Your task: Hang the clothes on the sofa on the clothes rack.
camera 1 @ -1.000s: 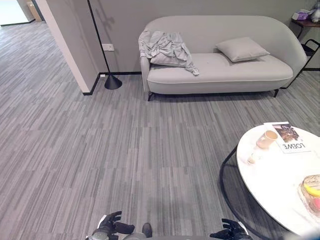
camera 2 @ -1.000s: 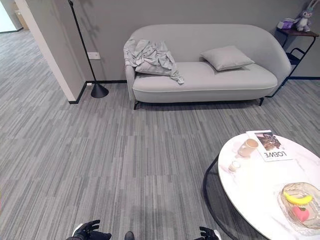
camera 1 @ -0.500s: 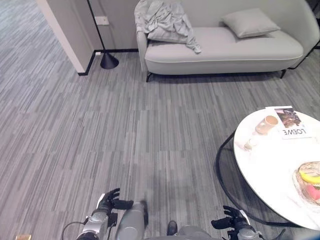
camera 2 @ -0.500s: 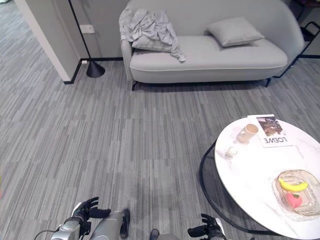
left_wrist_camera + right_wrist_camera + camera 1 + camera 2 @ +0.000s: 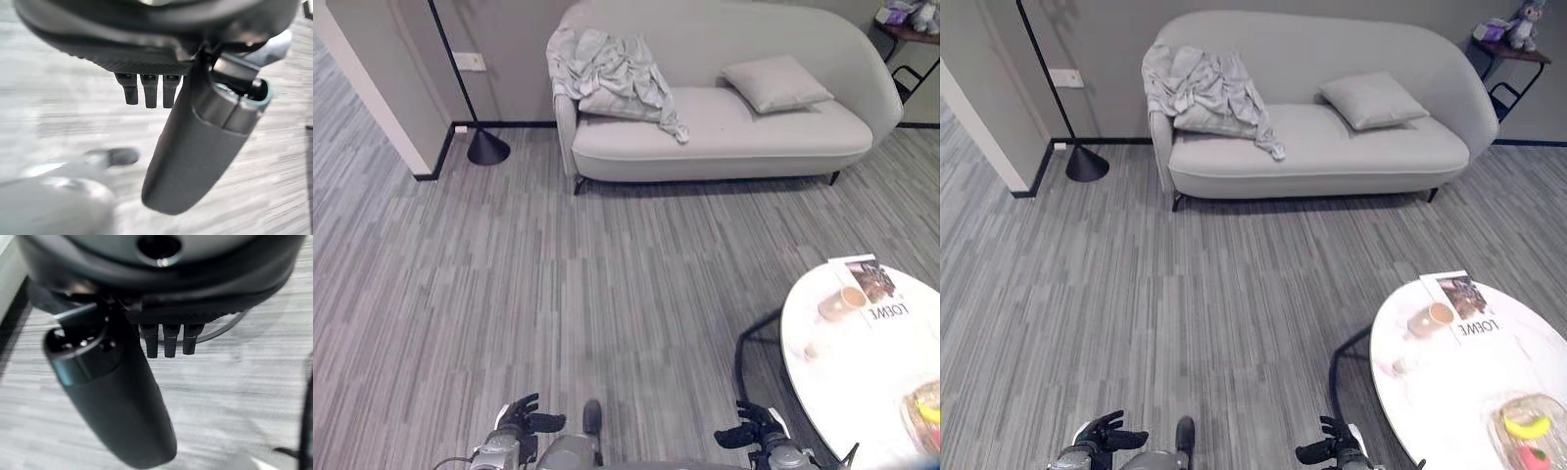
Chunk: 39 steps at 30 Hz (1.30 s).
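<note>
Grey clothes (image 5: 612, 83) lie crumpled over the sofa (image 5: 724, 137) arm at its left end — untouched, so this looks like the approach step, with the left hand (image 5: 521, 423) and right hand (image 5: 750, 433) spread, empty, needing to get closer.

Grey striped carpet floor (image 5: 509, 294) pretty much everywhere. A light grey curved sofa (image 5: 754, 137) sits against the grey wall (image 5: 1116, 39), with a matching cushion (image 5: 775, 82) on the seat. A black floor lamp (image 5: 480, 145) stands beside the sofa's end, next to a wall socket (image 5: 469, 62). Round white desk (image 5: 1449, 382) on a black frame sits near the right, and a small dark side table (image 5: 1513, 59) is in the far corner.
</note>
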Available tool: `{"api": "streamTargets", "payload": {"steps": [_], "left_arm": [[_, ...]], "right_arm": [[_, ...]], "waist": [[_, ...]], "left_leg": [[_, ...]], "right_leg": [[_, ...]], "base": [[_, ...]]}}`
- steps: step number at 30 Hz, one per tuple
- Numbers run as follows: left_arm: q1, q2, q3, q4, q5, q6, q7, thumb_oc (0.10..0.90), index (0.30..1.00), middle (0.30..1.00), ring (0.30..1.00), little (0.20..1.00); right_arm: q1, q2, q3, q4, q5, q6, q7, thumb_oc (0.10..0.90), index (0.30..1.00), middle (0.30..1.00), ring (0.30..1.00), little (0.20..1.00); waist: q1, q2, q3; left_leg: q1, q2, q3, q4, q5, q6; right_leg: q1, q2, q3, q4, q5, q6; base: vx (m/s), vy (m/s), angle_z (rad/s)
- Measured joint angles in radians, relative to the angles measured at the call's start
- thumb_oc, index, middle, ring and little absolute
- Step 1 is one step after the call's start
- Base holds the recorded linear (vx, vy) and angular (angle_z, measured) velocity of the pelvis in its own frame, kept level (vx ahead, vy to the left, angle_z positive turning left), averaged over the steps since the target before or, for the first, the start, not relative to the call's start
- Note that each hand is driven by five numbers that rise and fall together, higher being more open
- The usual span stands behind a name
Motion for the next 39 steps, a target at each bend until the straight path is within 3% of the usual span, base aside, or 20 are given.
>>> {"api": "streamTargets", "payload": {"steps": [1,2,7,9,12,15,18,20,23,24,25,26,27,29,32,33,34,36,37,39], "left_arm": [[-0.004,-0.004,-0.011,-0.02,0.0,0.002,0.006,0.8,0.9,0.9,0.9,0.9],[-0.015,-0.001,-0.013,-0.03,0.0,0.0,0.011,0.8,0.9,0.9,0.9,0.9],[-0.003,0.03,0.027,0.035,0.007,0.0,0.014,0.8,0.9,0.9,0.9,0.9],[0.003,0.022,0.015,0.062,0.009,0.002,0.006,0.8,0.9,0.9,0.9,0.9],[0.031,-0.035,-0.004,0.046,0.01,0.001,-0.004,0.8,0.9,0.9,0.9,0.9],[0.038,-0.066,-0.003,0.044,0.008,-0.001,-0.007,0.8,0.9,0.9,0.9,0.9],[0.034,-0.06,0.001,0.037,0.006,-0.008,-0.007,0.8,0.9,0.9,0.9,0.9],[0.034,-0.061,0.0,0.003,0.005,-0.008,-0.007,0.8,0.9,0.9,0.9,0.9],[0.018,-0.026,0.039,-0.041,-0.023,-0.025,-0.017,0.8,0.9,0.9,0.9,0.9],[0.009,-0.011,0.046,-0.062,-0.049,-0.045,-0.025,0.8,0.9,0.9,0.9,0.9],[-0.003,-0.003,0.043,-0.078,-0.049,-0.055,-0.027,0.8,0.9,0.9,0.9,0.9],[-0.016,-0.013,0.028,-0.084,-0.046,-0.056,-0.024,0.8,0.9,0.9,0.9,0.9],[-0.002,-0.015,0.012,-0.088,-0.042,-0.038,-0.023,0.8,0.9,0.9,0.9,0.9],[0.001,-0.022,0.018,-0.077,-0.048,-0.036,-0.027,0.8,0.9,0.9,0.9,0.9],[0.002,-0.042,0.081,-0.07,-0.083,-0.038,-0.026,0.8,0.9,0.9,0.9,0.9],[0.019,-0.037,0.123,-0.061,-0.093,-0.042,-0.025,0.8,0.9,0.9,0.9,0.9],[0.038,-0.032,0.124,-0.051,-0.092,-0.035,-0.018,0.8,0.9,0.9,0.9,0.9],[0.066,-0.029,0.078,-0.02,-0.089,-0.023,-0.022,0.8,0.9,0.9,0.9,0.9],[0.073,-0.023,0.073,-0.011,-0.084,-0.023,-0.022,0.8,0.9,0.9,0.9,0.9],[0.098,-0.002,0.055,0.039,-0.073,0.02,-0.017,0.8,0.9,0.9,0.9,0.9]], "right_arm": [[-0.007,-0.01,-0.01,-0.017,0.0,-0.002,-0.005,0.8,0.9,0.9,0.9,0.9],[-0.027,-0.028,-0.026,-0.047,0.001,-0.021,-0.006,0.8,0.9,0.9,0.9,0.9],[-0.059,-0.002,-0.006,-0.062,-0.004,-0.012,0.003,0.8,0.9,0.9,0.9,0.9],[-0.038,0.007,-0.009,-0.021,-0.004,0.013,0.002,0.8,0.9,0.9,0.9,0.9],[-0.008,0.002,-0.037,0.009,-0.004,0.019,0.004,0.8,0.9,0.9,0.9,0.9],[-0.012,-0.003,-0.039,0.027,-0.004,0.018,0.006,0.8,0.9,0.9,0.9,0.9],[-0.016,-0.031,-0.039,0.007,-0.004,-0.006,0.006,0.8,0.9,0.9,0.9,0.9],[-0.03,-0.059,-0.048,-0.005,-0.003,-0.009,0.005,0.8,0.9,0.9,0.9,0.9],[-0.058,-0.057,-0.047,0.002,-0.002,-0.01,0.002,0.8,0.9,0.9,0.9,0.9],[-0.066,-0.05,-0.048,0.012,-0.001,-0.009,-0.002,0.8,0.9,0.9,0.9,0.9],[-0.077,-0.045,-0.055,0.032,0.0,-0.009,-0.003,0.8,0.9,0.9,0.9,0.9],[-0.083,-0.055,-0.064,0.041,0.005,-0.003,-0.003,0.8,0.9,0.9,0.9,0.9],[-0.087,-0.079,-0.052,0.027,0.005,-0.002,-0.006,0.8,0.9,0.9,0.9,0.9],[-0.055,-0.072,-0.023,0.035,0.005,0.002,-0.004,0.8,0.9,0.9,0.9,0.9],[-0.062,-0.063,-0.015,0.053,0.005,0.006,-0.006,0.8,0.9,0.9,0.9,0.9],[-0.058,-0.037,-0.016,0.058,0.002,0.005,-0.004,0.8,0.9,0.9,0.9,0.9],[-0.035,-0.026,-0.01,0.067,-0.001,0.001,-0.002,0.8,0.9,0.9,0.9,0.9],[0.01,-0.029,-0.021,0.066,-0.007,0.007,0.002,0.8,0.9,0.9,0.9,0.9],[0.023,-0.026,-0.012,0.069,-0.008,0.007,0.006,0.8,0.9,0.9,0.9,0.9],[0.023,-0.001,-0.001,0.019,-0.008,-0.004,0.009,0.8,0.9,0.9,0.9,0.9]], "waist": [[-0.013,0.051,0.011],[-0.05,0.11,0.033],[-0.071,0.056,0.032],[-0.097,0.022,0.032],[-0.092,0.055,0.024],[-0.086,0.084,-0.005],[-0.065,0.062,-0.022],[-0.065,0.06,-0.011],[-0.025,0.013,0.039],[-0.004,-0.017,0.055],[0.01,-0.014,0.062],[0.013,0.02,0.069],[-0.005,0.055,0.069],[-0.014,0.068,0.061],[0.017,0.058,0.073],[0.022,0.001,0.073],[0.023,-0.017,0.038],[0.017,0.047,-0.005],[0.026,0.058,-0.017],[0.03,0.0,-0.039]], "left_leg": [[0.038,0.005,-0.013,0.007,-0.05,0.005],[0.085,0.021,-0.059,0.003,-0.064,-0.033],[0.192,0.04,-0.108,0.051,-0.229,-0.09],[0.283,0.043,-0.16,0.0,-0.25,-0.111],[0.342,0.099,-0.169,0.086,-0.271,-0.173],[0.325,0.161,-0.168,0.202,-0.237,-0.218],[0.202,0.166,-0.172,0.497,-0.193,-0.299],[-0.01,0.16,-0.187,0.859,-0.037,-0.292],[-0.277,0.155,-0.12,1.185,-0.025,-0.232],[-0.341,0.154,-0.054,1.121,-0.049,-0.198],[-0.381,0.162,-0.014,0.995,-0.048,-0.191],[-0.398,0.202,0.007,0.826,-0.049,-0.198],[-0.35,0.208,0.004,0.265,-0.004,-0.224],[-0.34,0.16,0.0,-0.016,0.04,-0.216],[-0.378,0.137,-0.025,-0.014,0.055,-0.208],[-0.366,0.088,0.083,0.066,0.05,-0.138],[-0.346,0.036,0.131,0.123,0.042,-0.06],[-0.239,0.002,0.184,0.123,-0.026,0.103],[-0.195,0.006,0.195,0.082,-0.034,0.119],[-0.121,-0.011,0.164,0.041,0.019,0.107]], "right_leg": [[-0.111,-0.039,-0.058,-0.038,-0.05,-0.017],[-0.177,-0.048,-0.181,-0.384,-0.087,-0.031],[-0.234,0.206,0.034,-1.019,-0.005,0.087],[-0.249,0.199,-0.02,-1.023,-0.007,0.078],[-0.207,0.218,-0.079,-0.906,0.138,-0.05],[-0.119,0.268,-0.123,-0.967,0.148,-0.064],[-0.005,0.298,-0.104,-1.048,0.149,-0.17],[0.032,0.321,-0.103,-1.057,0.122,-0.209],[0.106,0.325,-0.07,-1.065,0.087,-0.239],[0.131,0.312,-0.054,-1.084,0.067,-0.223],[0.157,0.305,-0.066,-1.096,0.019,-0.169],[0.136,0.317,-0.086,-0.989,-0.019,-0.191],[0.149,0.344,-0.058,-0.957,-0.049,-0.206],[0.273,0.381,-0.037,-1.08,-0.037,-0.202],[0.353,0.423,0.035,-1.115,-0.064,-0.195],[0.403,0.393,0.05,-1.109,-0.124,-0.094],[0.398,0.398,0.05,-1.045,-0.125,-0.085],[0.397,0.489,0.046,-0.922,-0.13,-0.071],[0.39,0.515,0.027,-0.858,-0.15,-0.034],[0.243,0.366,-0.092,-0.486,-0.255,-0.035]], "base": [[0.57,0.034,0.71],[0.35,-0.033,0.6],[0.6,-0.134,0.42],[0.51,-0.2,1.09],[0.53,-0.27,0.65],[0.33,-0.237,0.24],[0.29,-0.291,-0.03],[0.21,-0.267,0.02],[0.27,-0.144,-0.28],[0.32,0.003,-0.46],[0.33,0.059,-0.44],[0.37,0.091,-0.52],[0.52,0.113,-0.64],[0.56,0.091,-0.52],[0.59,0.157,-0.61],[0.57,0.199,-0.45],[0.6,0.234,-0.2],[0.45,0.247,-0.04],[0.28,0.224,-0.6],[0.22,0.227,-0.66]]}}
